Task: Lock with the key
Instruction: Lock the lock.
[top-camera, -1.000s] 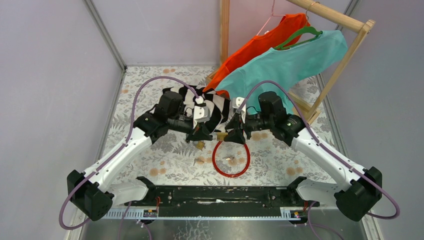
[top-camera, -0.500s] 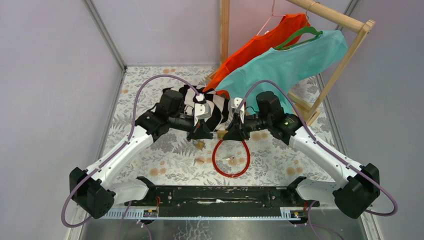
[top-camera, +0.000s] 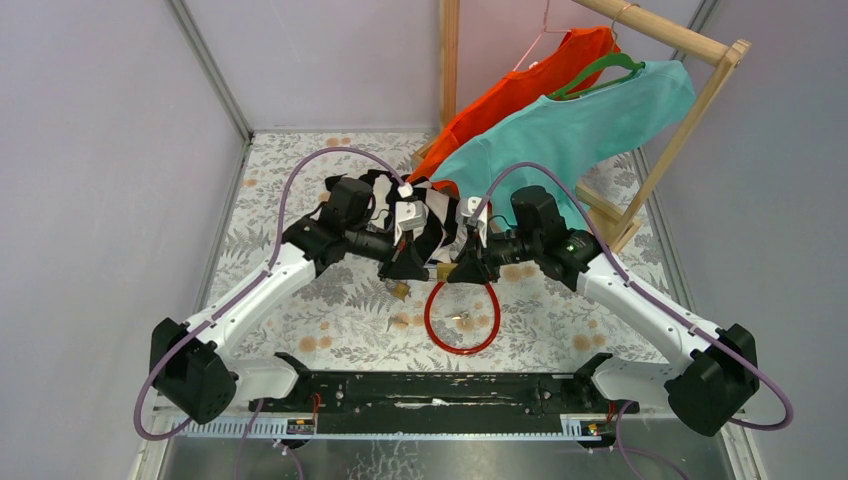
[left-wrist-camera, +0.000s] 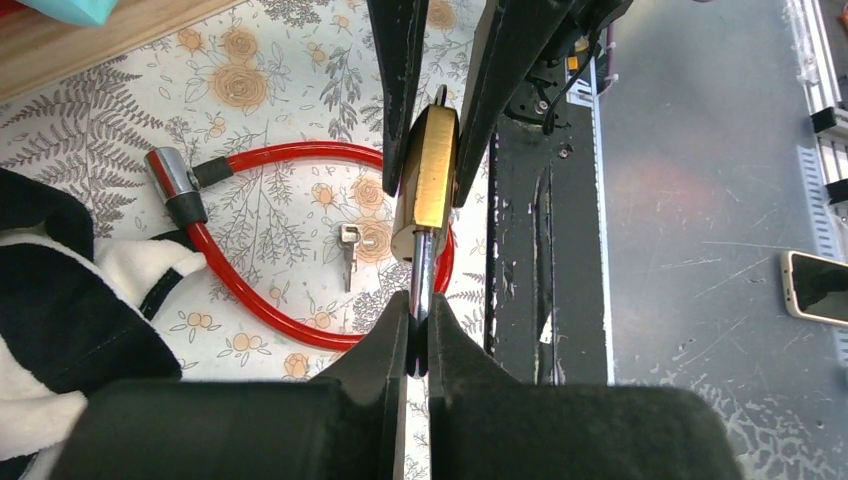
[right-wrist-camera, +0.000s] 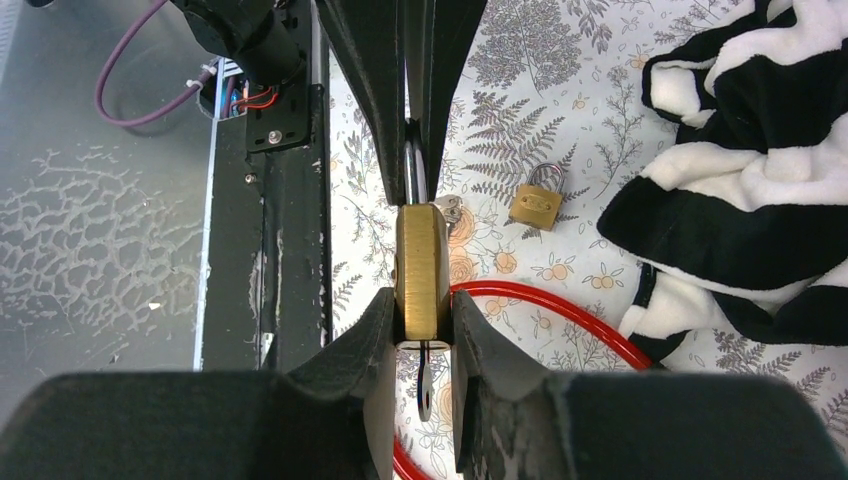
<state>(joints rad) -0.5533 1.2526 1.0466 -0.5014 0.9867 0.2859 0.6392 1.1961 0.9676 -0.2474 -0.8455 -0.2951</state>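
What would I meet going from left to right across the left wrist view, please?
Black-and-white garment → metal end of the red cable lock → loose key → brass padlock → black base rail → what looks like a phone.

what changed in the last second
The right gripper closed onto the brass padlock, and the left arm swung slightly inward. The left gripper stayed shut on the shackle; the red cable lock and the small padlock did not move.
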